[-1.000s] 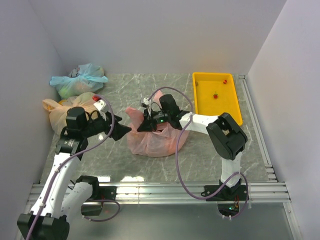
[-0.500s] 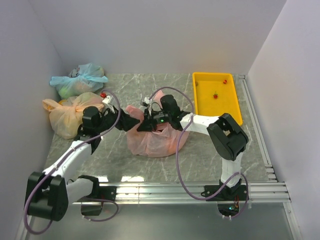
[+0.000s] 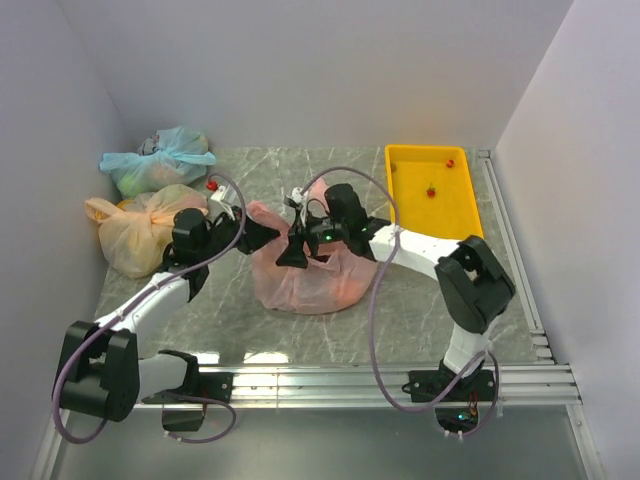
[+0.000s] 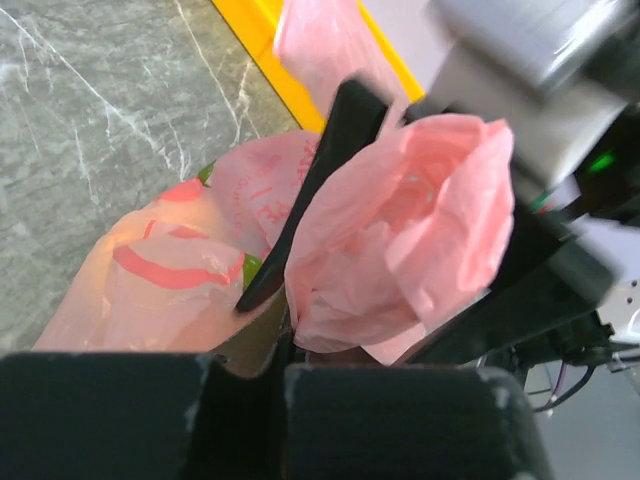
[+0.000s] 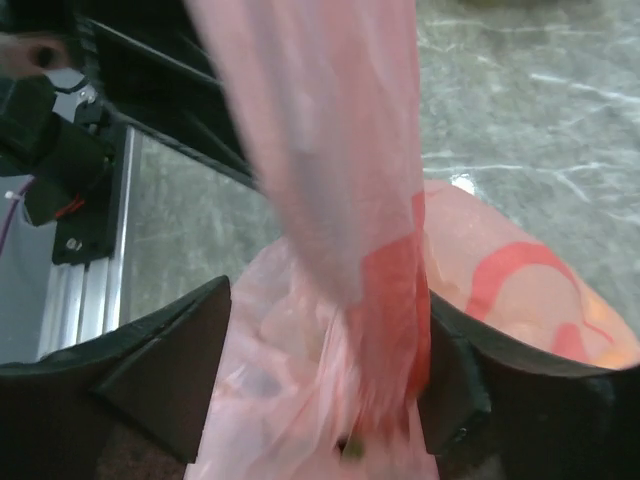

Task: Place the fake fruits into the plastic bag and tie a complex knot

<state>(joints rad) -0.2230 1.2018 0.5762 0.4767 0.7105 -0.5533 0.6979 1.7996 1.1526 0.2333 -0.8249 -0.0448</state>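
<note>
The salmon-pink plastic bag [image 3: 315,280] lies bulging in the middle of the table. Its gathered top [image 4: 400,240] rises between the two grippers. My left gripper [image 3: 266,236] is at the bag's upper left, shut on a fold of the pink plastic [image 4: 310,340]. My right gripper [image 3: 293,250] stands open over the bag's top, and a twisted pink strip [image 5: 340,200] runs loose between its two fingers [image 5: 165,370]. One right finger [image 4: 320,180] shows in the left wrist view. The fake fruits are hidden inside the bag; only a speck of green [image 4: 250,265] shows through.
A blue-green tied bag [image 3: 160,158] and a peach tied bag [image 3: 135,230] sit at the back left. A yellow tray [image 3: 396,195] at the back right holds two small red things [image 3: 450,163]. A small red thing [image 3: 212,185] is fixed on the left arm's wrist.
My left gripper has swung right to the bag and shut on its plastic. My right gripper, shut on the bag's top before, has opened.
</note>
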